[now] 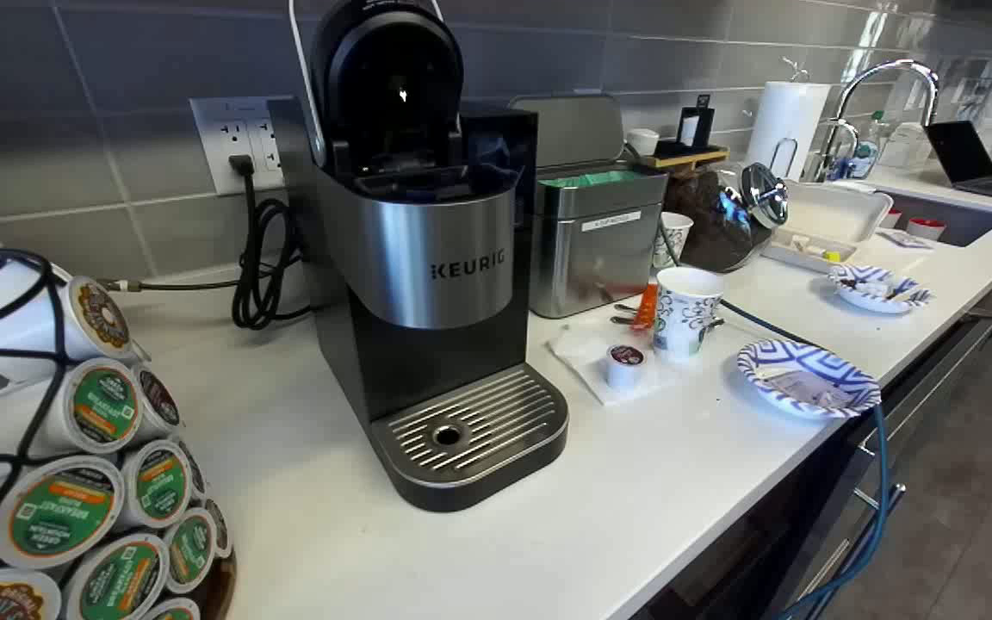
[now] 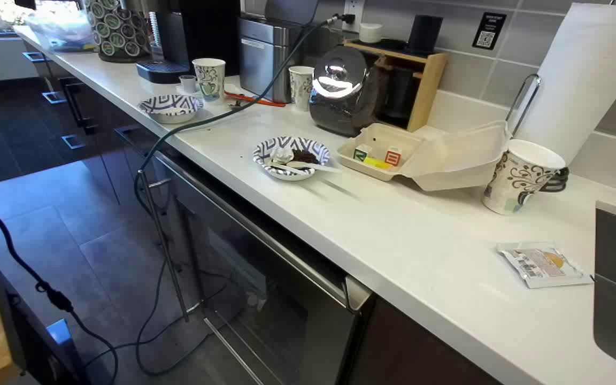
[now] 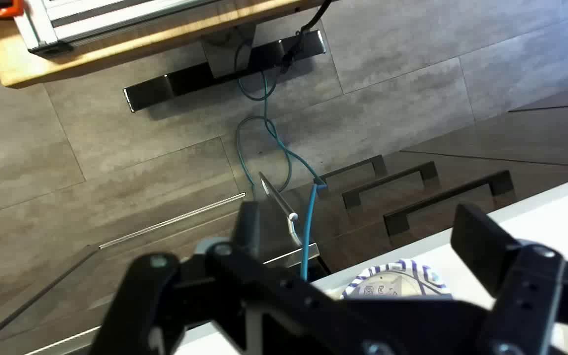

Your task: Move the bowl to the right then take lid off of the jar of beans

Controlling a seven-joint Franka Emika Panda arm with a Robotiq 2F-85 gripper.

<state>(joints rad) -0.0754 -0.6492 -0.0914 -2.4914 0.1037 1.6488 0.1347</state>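
Jaws: in the wrist view, your black two-fingered gripper (image 3: pixel 358 224) has them spread wide.
Front edge: a shallow, round, paper-looking bowl (image 1: pixel 793 355) patterned in blue and white, a printed packet (image 1: pixel 806 389) inside it, sits on the white counter (image 2: pixel 404 235) near your silver-and-black Keurig coffee maker (image 1: pixel 431 258); in the wrist view it shows between the jaws, apart from them.
Farther along: a matching bowl (image 2: pixel 289 144) holds dark food (image 2: pixel 304 156) and white plastic utensils (image 2: pixel 316 167) just beside an open beige takeout box (image 2: pixel 457 160); which bowl your task means, I cannot tell.
Beans: your clear glass jar of dark beans (image 1: pixel 707 215) stands well back, its round chrome lid (image 1: pixel 765 196) on.
Cup: near the bowl with the packet stands an upright white paper cup (image 1: pixel 687 314) with a leafy pattern.
Cable: a blue cable (image 3: pixel 308 231) hangs over the edge beside that bowl.
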